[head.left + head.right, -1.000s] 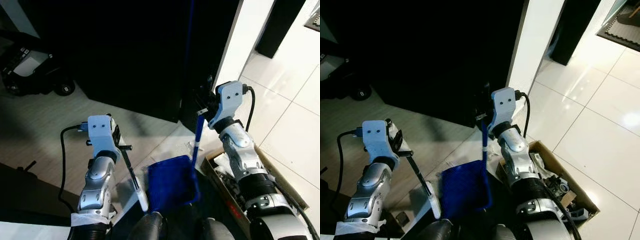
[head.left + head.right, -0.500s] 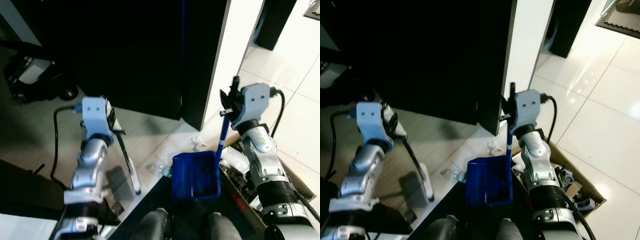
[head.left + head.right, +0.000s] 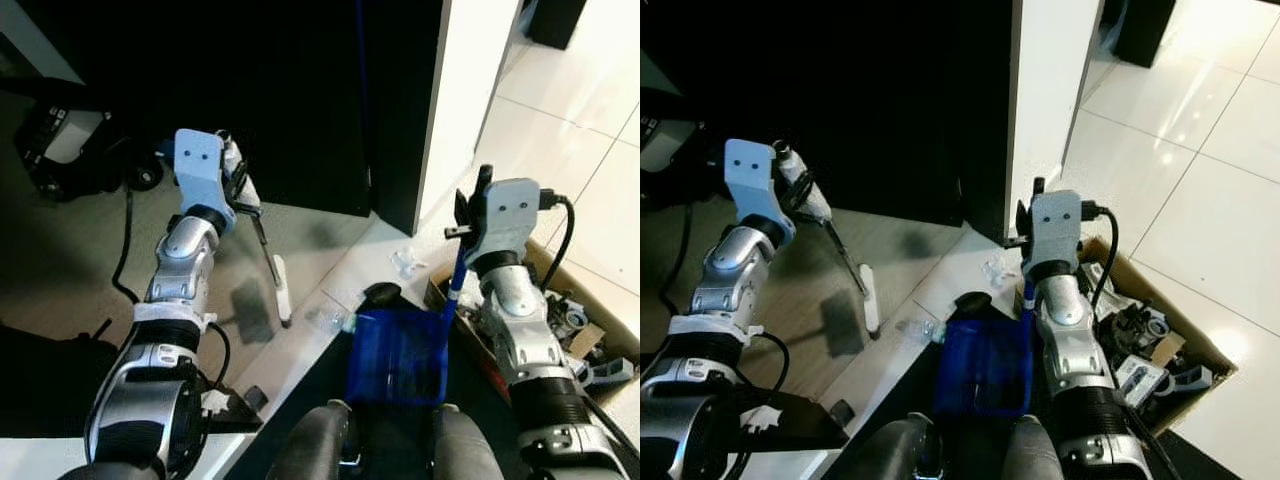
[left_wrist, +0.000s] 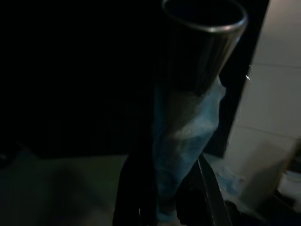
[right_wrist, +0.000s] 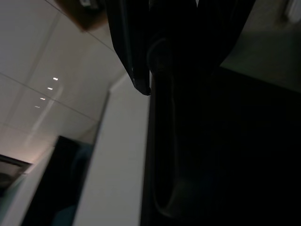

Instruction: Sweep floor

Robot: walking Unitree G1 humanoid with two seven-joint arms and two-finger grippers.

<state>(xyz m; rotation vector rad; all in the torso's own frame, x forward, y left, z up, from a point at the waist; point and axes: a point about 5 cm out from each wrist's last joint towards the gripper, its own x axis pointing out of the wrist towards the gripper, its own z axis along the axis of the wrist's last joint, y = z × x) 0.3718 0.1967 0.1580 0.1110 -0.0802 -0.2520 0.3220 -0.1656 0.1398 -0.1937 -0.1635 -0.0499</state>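
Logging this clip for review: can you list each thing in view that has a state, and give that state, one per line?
left gripper: raised, shut on the broom handle.
broom: tilted, its white head down on the floor.
right gripper: shut on the dustpan's blue handle.
dustpan: upright pan resting low between the robot's legs.
cardboard box: open, holding clutter.
clear plastic scraps: lying loose on the floor, not yet swept.

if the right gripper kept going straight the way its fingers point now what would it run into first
Probably the white wall panel: the right gripper, shut on the blue dustpan handle, points roughly level and away toward it and the dark surface alongside. Depth is unclear.
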